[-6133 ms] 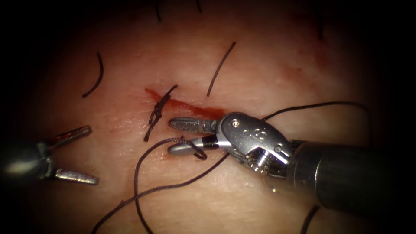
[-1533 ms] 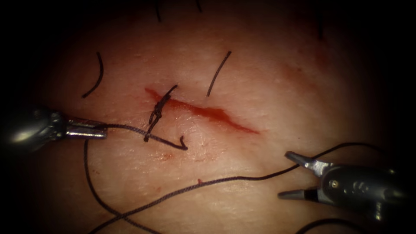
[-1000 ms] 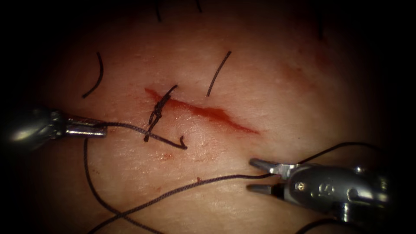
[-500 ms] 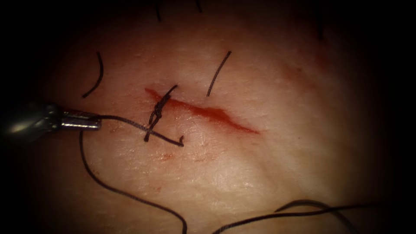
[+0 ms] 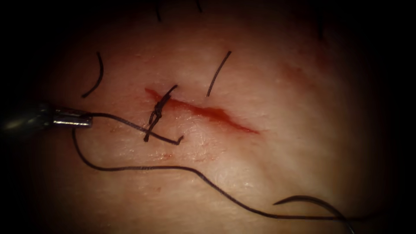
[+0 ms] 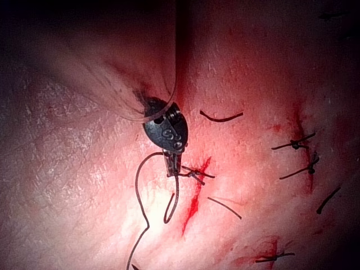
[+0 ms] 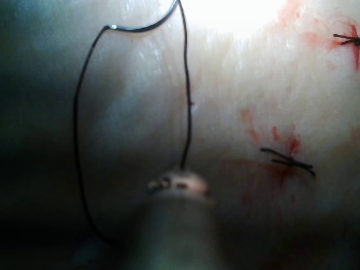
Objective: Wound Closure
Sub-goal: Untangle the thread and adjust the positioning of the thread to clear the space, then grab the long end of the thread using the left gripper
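Endoscope view: one knot (image 5: 158, 110) ties the cut (image 5: 208, 113); beyond it, most gapes. Left tool (image 5: 71, 120) pinches thread (image 5: 130, 125); right tool's (image 7: 175, 185) grip unclear.

No lettering, number, brand mark or sign can be read anywhere at this moment, except the engraved characters on the left tool's wrist joint.

Bright central light fades into dark, shadowed edges all around.
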Available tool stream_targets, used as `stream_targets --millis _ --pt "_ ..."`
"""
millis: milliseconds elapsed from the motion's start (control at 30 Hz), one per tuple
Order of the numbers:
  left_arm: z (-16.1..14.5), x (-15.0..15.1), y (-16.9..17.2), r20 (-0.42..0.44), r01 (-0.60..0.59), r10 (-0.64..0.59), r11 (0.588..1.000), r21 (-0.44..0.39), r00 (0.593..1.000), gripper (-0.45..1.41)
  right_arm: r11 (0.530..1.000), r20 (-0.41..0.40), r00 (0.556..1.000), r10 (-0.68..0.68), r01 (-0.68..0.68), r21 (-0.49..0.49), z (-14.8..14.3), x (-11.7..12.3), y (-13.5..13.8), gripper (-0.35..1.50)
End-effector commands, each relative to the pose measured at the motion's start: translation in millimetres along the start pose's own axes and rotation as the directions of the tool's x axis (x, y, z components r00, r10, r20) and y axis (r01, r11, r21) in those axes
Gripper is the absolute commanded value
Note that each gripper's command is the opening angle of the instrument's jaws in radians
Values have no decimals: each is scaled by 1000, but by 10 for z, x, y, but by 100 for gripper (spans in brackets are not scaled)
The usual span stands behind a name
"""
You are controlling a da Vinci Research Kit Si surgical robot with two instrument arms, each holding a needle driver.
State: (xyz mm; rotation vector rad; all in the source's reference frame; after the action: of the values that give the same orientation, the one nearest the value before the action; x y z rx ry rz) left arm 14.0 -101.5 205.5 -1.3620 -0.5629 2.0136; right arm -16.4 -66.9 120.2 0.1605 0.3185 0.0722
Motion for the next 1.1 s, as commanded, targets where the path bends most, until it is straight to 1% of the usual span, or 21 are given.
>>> stream_targets --millis 33,200,333,533,633,667,700,733,767,800,833,867,933,967,1000,1100 --pt "7 -7 3 0 2 -2 1000 -1 1000 -45 1000 5 1000 8 -8 9 6 -5 -3 -35" --pt "8 -7 3 0 2 -2 1000 -1 1000 -45 999 -6 1000 28 -27 37 5 -10 -9 -35" --pt "7 -8 -1 -2 1 -1 1000 -1 1000 -45 996 21 1000 7 -8 84 8 -14 -20 -35" --pt "4 -12 -2 -2 -1 1 1000 3 1000 -45 989 48 998 -34 27 145 11 -31 -33 -35" --pt "4 -13 -1 -2 -2 2 1000 4 1000 -45 986 41 999 -29 21 167 9 -36 -36 -35" --pt "4 -13 0 -2 -2 2 1000 5 1000 -45 984 30 1000 0 -6 177 7 -35 -34 -16" --pt "4 -14 1 -2 -2 2 1000 7 1000 -45 984 17 999 32 -34 173 5 -33 -32 34" --pt "5 -14 2 -2 -1 1 1000 9 1000 -45 986 -4 997 82 -80 148 2 -29 -29 98" --pt "6 -14 4 -3 -1 1 1000 11 1000 -45 987 -18 994 112 -109 117 -1 -25 -28 126" --pt "7 -13 6 -3 0 0 1000 14 1000 -45 987 -38 990 137 -133 87 -4 -20 -28 143" --pt "8 -13 7 -3 1 -1 1000 16 1000 -45 986 -60 986 157 -153 64 -7 -13 -28 148" --pt "9 -12 9 -3 1 -1 1000 20 1000 -45 985 -76 983 167 -162 58 -11 -8 -28 148" --pt "10 -12 10 -4 2 -2 1000 14 1000 -45 979 -118 976 185 -172 107 -16 3 -29 148" --pt "10 -12 11 -4 2 -2 1000 14 1000 -45 969 -161 966 203 -175 173 -20 9 -33 148" --pt "11 -12 10 -4 2 -2 1000 14 1000 -45 962 -191 958 212 -170 214 -22 13 -35 148" --pt "11 -14 9 -4 0 0 1000 14 1000 -45 948 -257 937 238 -166 272 -32 25 -37 148"
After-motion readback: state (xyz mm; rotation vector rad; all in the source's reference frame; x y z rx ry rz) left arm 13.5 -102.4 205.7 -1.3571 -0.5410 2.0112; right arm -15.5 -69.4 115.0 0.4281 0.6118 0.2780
